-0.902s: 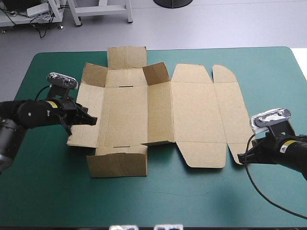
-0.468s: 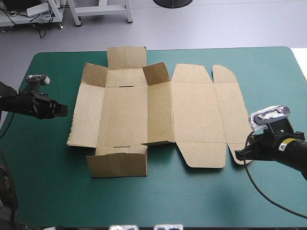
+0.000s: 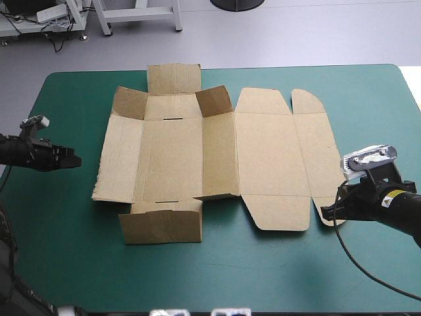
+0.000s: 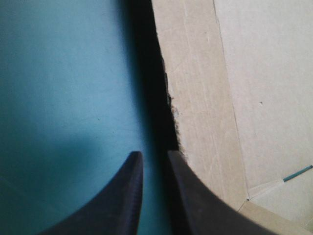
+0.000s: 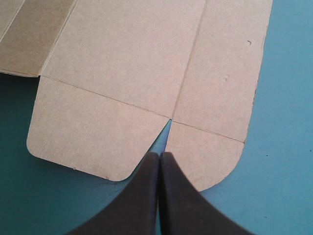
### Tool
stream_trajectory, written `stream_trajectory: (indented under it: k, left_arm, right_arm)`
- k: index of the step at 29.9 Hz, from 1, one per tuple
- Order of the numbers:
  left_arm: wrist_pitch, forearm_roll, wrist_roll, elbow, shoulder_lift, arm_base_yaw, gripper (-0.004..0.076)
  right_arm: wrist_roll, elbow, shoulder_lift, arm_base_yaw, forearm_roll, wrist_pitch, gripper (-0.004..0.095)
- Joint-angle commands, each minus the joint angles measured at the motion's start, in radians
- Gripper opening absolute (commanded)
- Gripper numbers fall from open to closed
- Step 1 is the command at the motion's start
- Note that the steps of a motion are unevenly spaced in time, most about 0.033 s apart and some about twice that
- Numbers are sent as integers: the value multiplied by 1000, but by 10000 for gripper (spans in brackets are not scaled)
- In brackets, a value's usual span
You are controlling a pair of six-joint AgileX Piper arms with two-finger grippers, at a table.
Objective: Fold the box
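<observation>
While the brown box (image 3: 263, 158) lies opened out at the middle of the table (image 3: 59, 250), some flaps half raised, the left tool (image 3: 74, 160) hovers beside its left edge, fingers barely parted, empty. The right tool (image 3: 327, 214), pinched together and empty, sits at its near right flap.

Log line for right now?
box: mostly flat | left gripper: open, clear of box's left edge | right gripper: shut, at box's near-right corner
</observation>
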Motion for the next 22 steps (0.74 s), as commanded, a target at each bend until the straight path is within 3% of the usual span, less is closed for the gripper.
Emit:
stream_trajectory:
  k: [1, 3, 5, 22]
  left_arm:
    - [92, -85, -4, -29, 18, 3, 314]
    - [92, -95, -20, -29, 50, 3, 414]
    - [92, -95, -35, -29, 68, 3, 460]
    - [94, -129, -50, 35, 94, -59, 464]
  right_arm:
    - [-8, -34, -5, -2, 14, -58, -20]
    - [-8, -34, -5, -2, 14, -58, -20]
    - [-8, -34, -5, -2, 14, -58, -20]
    - [-8, -34, -5, -2, 29, -68, -20]
